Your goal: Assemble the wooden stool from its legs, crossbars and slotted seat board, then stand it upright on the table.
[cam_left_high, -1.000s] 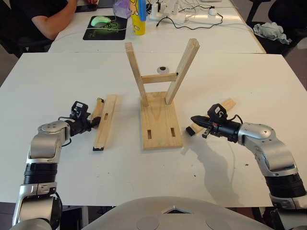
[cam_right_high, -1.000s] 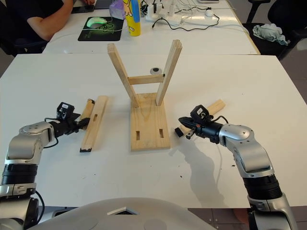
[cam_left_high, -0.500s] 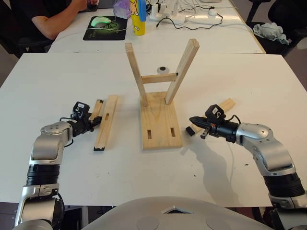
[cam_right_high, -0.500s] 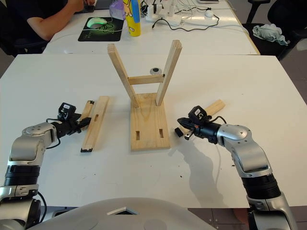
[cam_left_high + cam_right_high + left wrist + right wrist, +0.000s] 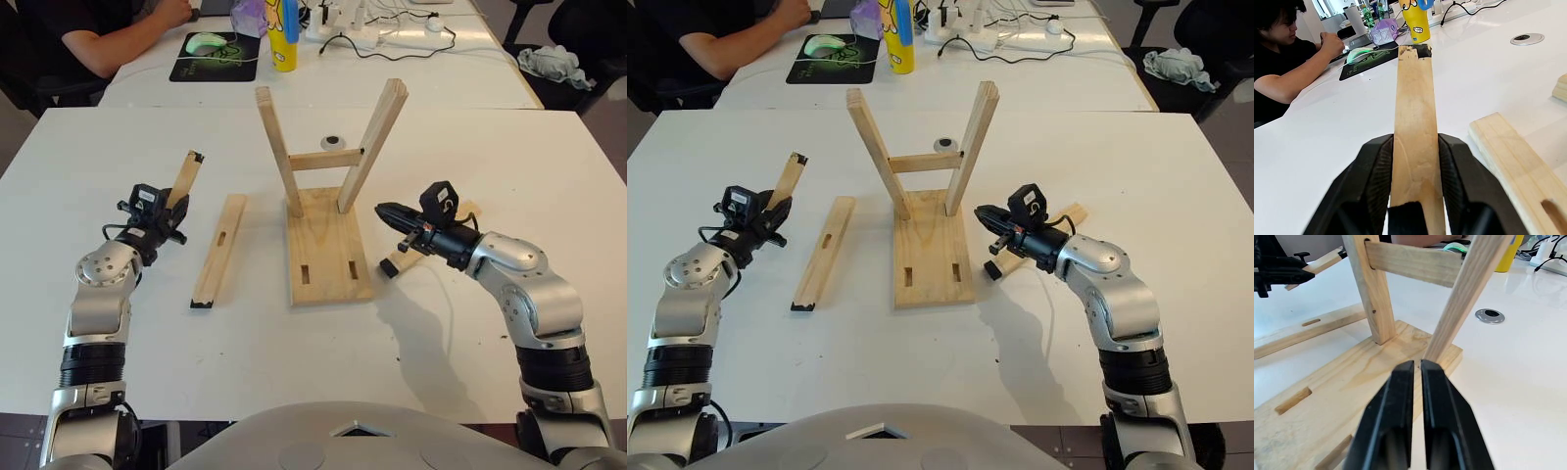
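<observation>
White table (image 5: pixel 470 157), left gripper (image 5: pixel 167 219) clamping wooden piece (image 5: pixel 184 174), right gripper (image 5: pixel 386 211) closed

table (image 5: pixel 470 147) white | seat board (image 5: pixel 328 262) flat, centre | slotted leg (image 5: pixel 219 250) flat, left of board | stick (image 5: pixel 396 261) just right | grommet (image 5: pixel 334 143) behind

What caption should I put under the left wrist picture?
Left gripper clamped on a wooden bar, with a slotted wooden piece lying beside it on the white table.
</observation>
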Controlling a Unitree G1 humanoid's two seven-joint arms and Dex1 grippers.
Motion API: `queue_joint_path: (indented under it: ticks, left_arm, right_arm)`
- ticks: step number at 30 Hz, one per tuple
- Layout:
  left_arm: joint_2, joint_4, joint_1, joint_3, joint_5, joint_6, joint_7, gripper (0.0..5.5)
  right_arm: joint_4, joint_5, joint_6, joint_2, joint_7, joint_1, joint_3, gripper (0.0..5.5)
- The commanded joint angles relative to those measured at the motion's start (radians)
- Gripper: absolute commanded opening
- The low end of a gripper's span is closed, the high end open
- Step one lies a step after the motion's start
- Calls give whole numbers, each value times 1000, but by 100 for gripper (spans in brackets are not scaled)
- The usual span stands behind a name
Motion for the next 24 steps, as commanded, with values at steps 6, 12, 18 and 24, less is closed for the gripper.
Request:
queue_joint_path:
  ticks: [6, 12, 18, 24]
  left_arm:
    - [-38, -418, 97, -60, -17, -327, -54, 134]
    - [-113, -508, 167, -171, 18, -333, -28, 133]
    - [-182, -492, 162, -295, 69, -333, -13, 133]
    - [-217, -468, 164, -352, 115, -338, 7, 133]
  right_arm:
    - [-69, 654, 325, 330, -238, -32, -143, 169]
    - [-53, 854, 347, 360, -349, -71, -173, 282]
    - [-40, 951, 309, 385, -433, -105, -171, 345]
    - [-16, 984, 287, 381, -459, -141, -148, 345]
